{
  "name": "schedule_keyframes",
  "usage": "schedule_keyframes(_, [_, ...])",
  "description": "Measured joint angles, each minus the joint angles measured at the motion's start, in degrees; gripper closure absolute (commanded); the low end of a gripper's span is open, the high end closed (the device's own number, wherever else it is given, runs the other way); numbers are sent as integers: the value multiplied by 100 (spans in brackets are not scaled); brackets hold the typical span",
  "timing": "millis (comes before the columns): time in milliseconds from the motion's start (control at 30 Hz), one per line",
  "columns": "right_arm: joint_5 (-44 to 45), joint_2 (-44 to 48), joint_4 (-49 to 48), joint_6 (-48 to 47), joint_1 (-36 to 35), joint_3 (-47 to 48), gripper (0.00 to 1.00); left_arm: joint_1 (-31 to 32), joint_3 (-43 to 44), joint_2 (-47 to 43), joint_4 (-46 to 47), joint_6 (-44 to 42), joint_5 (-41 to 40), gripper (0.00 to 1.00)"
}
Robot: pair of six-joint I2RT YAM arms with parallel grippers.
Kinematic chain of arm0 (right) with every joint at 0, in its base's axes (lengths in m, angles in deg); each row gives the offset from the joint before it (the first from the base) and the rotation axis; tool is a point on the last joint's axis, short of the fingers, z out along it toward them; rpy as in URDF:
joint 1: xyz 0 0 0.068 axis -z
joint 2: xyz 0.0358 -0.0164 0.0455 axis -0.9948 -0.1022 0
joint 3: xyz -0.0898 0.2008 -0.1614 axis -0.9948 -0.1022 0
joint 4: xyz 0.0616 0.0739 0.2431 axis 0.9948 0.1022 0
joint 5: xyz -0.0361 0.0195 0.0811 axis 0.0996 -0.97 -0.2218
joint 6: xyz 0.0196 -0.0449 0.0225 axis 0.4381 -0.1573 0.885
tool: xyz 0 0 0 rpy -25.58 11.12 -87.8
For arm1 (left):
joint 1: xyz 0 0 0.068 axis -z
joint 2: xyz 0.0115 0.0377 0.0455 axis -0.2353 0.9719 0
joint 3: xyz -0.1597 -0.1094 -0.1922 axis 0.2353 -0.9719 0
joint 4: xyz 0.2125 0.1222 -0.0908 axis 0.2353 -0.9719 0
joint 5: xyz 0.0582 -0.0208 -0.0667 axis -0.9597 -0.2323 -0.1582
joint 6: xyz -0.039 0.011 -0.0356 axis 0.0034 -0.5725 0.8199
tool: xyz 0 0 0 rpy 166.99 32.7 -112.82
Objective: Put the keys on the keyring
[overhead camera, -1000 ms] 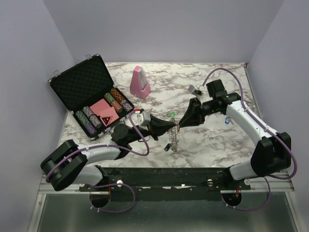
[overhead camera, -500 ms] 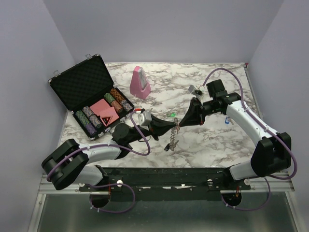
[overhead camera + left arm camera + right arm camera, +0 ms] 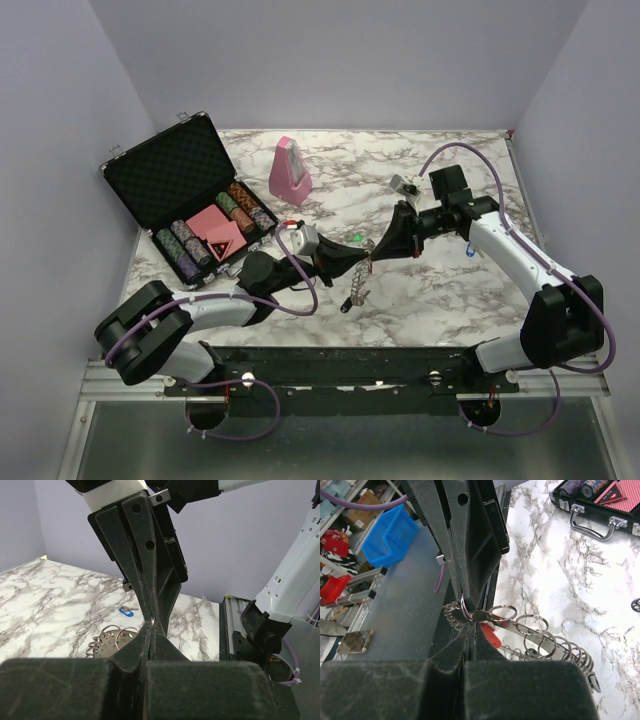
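Keyring (image 3: 360, 283) hangs off the table (image 3: 440, 300), centre front, dangling from the point where both gripper tips meet. Right wrist view: several small split rings strung along it (image 3: 540, 637), one key with a red cap (image 3: 492, 636) attached. Left gripper (image 3: 362, 262) pinched closed on the keyring's top loop. Right gripper (image 3: 373, 254) tip-to-tip against it, jaws likewise closed on that loop. Loose blue-capped key (image 3: 127, 611) lies on the table beyond. Pink metronome (image 3: 289, 171) and open chip case (image 3: 170, 170) well apart, rear left.
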Motion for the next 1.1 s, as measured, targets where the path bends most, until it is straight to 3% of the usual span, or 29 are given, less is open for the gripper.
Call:
schedule_keyframes(867, [-4,0,-966,981,-59,-245,99,0,24,57,26,267,-234,100])
schedule_keyframes(1100, [-15,0,-1054,1034,-70,-245,91,2,118,57,-9,286,-234,100])
